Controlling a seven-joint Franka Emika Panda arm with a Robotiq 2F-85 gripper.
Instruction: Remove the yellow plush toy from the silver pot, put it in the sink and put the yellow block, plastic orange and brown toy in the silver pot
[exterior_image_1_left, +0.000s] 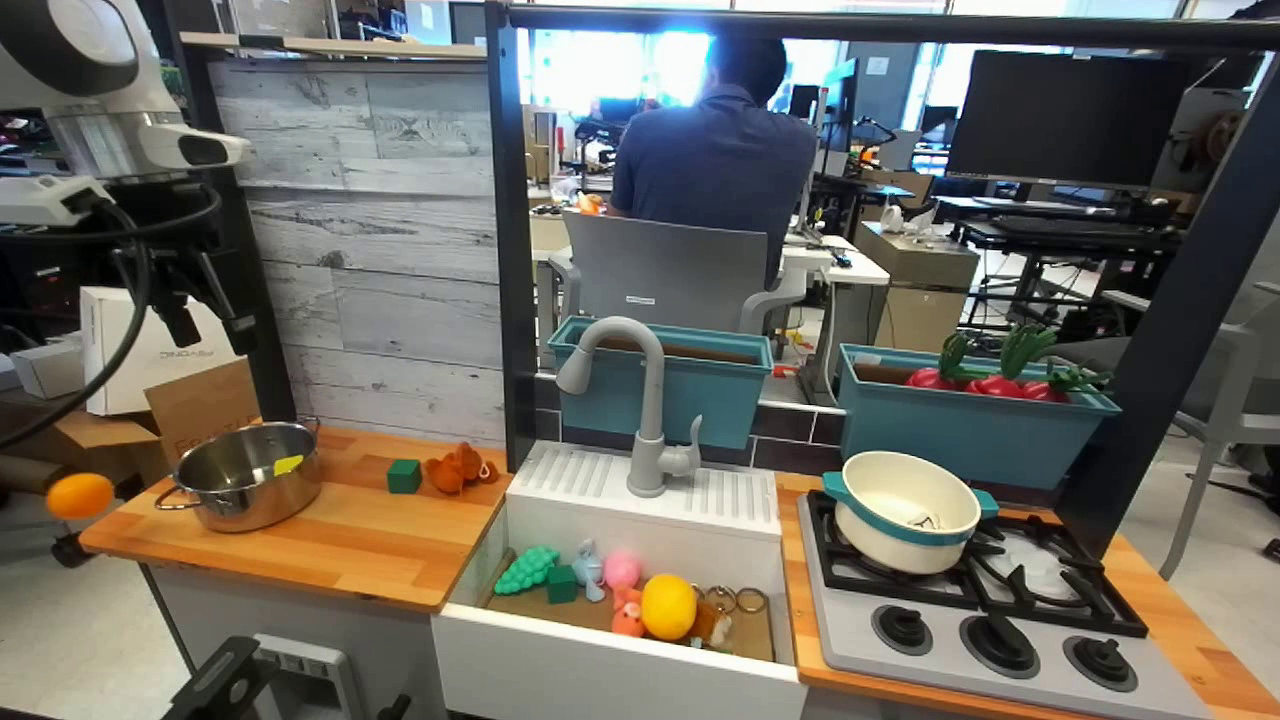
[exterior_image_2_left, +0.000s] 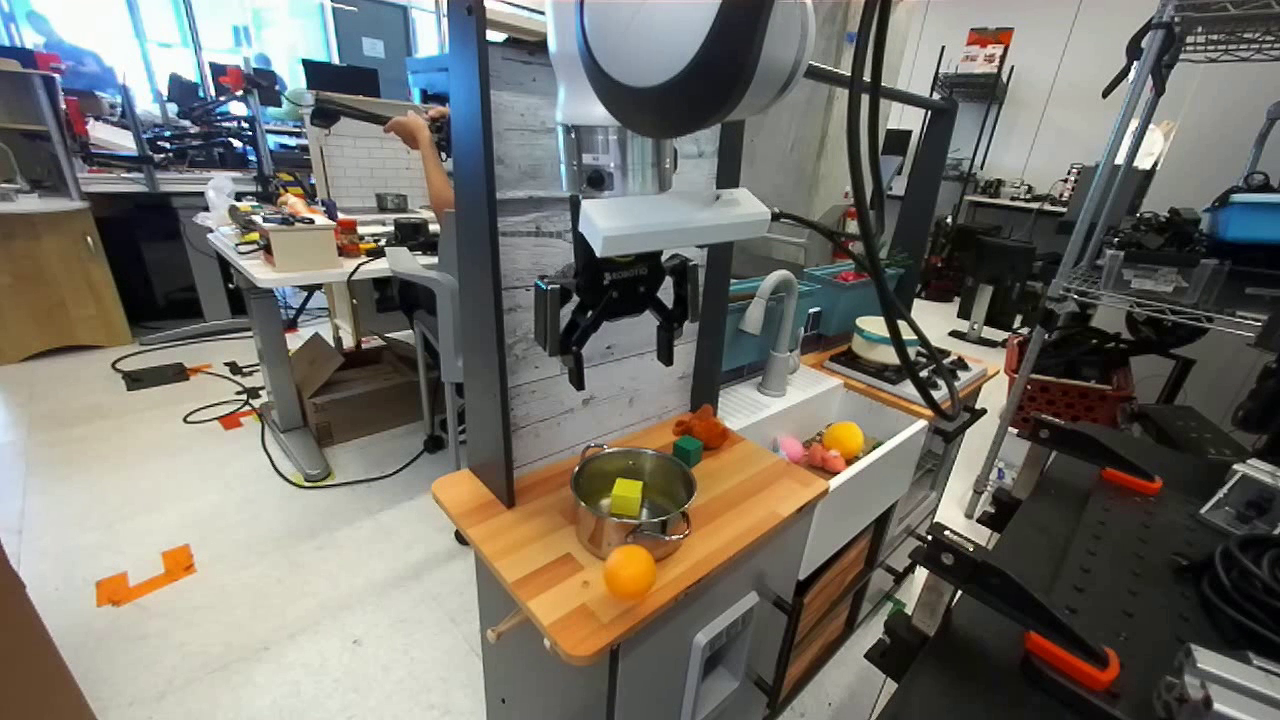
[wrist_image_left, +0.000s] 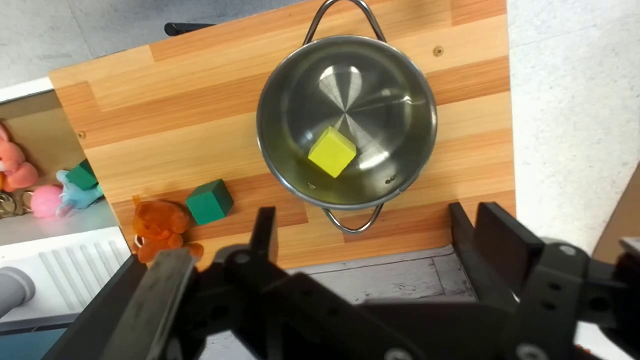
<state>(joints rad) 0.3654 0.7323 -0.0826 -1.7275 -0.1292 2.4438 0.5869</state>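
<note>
The silver pot (exterior_image_1_left: 240, 512) stands on the wooden counter, and the yellow block (wrist_image_left: 332, 151) lies inside it. My gripper (exterior_image_2_left: 622, 362) is open and empty above the pot; its spread fingers also show in the wrist view (wrist_image_left: 372, 220). The brown toy (exterior_image_1_left: 458, 468) lies on the counter beside the sink (exterior_image_1_left: 610, 665). The yellow plush toy (exterior_image_1_left: 668, 607) lies in the sink. The plastic orange (exterior_image_1_left: 80, 496) appears past the counter's end in an exterior view and overlaps the counter corner in an exterior view (exterior_image_2_left: 630, 572). What supports it cannot be told; the wrist view does not show it.
A green cube (wrist_image_left: 209, 201) sits beside the brown toy. The faucet (exterior_image_1_left: 648, 420) rises behind the sink, which also holds several small toys. A white-and-teal pot (exterior_image_1_left: 905, 510) stands on the stove. A wood-pattern wall panel (exterior_image_1_left: 390, 340) backs the counter.
</note>
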